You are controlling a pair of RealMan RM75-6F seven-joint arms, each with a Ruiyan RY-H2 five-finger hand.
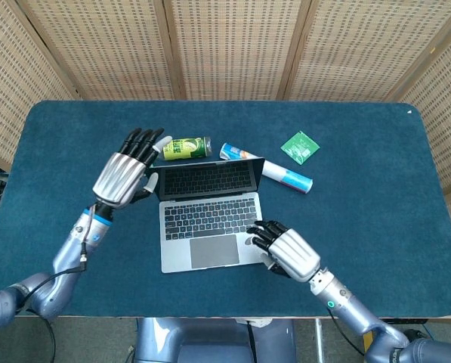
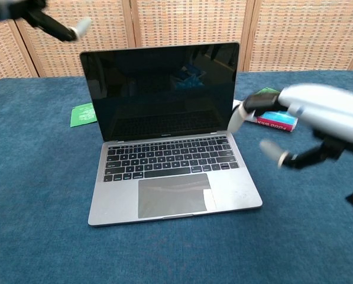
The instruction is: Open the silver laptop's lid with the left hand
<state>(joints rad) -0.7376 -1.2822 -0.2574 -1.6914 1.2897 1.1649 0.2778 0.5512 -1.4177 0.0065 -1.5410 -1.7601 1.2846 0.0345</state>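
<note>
Head view: silver laptop point(image 1: 210, 219) near the middle of the desk point(image 1: 376, 197), a little toward the front edge, base square to that edge, hinge line running left to right. Lid point(image 2: 161, 92) standing upright behind the keyboard, screen dark, leaning slightly back as seen from the chest view. Judged open in full; little or nothing left of the task beyond clearing the hands.

Left hand point(image 1: 123, 175) off the laptop's rear left corner, raised, fingers spread and straight, holding nothing, not touching the lid. Mostly out of the chest view, only fingertips showing at top left. Lid's top edge lying to the right of this hand, long axis across the reach; left hand clearly nearer that edge than the right.

Right hand point(image 1: 289, 253) above the front right corner of the base, fingers loosely apart, empty. Contact with the palm rest not determinable from above; chest view shows it lifted clear of the base.

Behind the laptop toward the rear edge: green can point(image 1: 186, 147) lying on its side, white tube point(image 1: 282, 174) partly hidden by the lid, green packet point(image 1: 299, 146) further right, second green packet point(image 2: 83, 115) left of the lid
</note>
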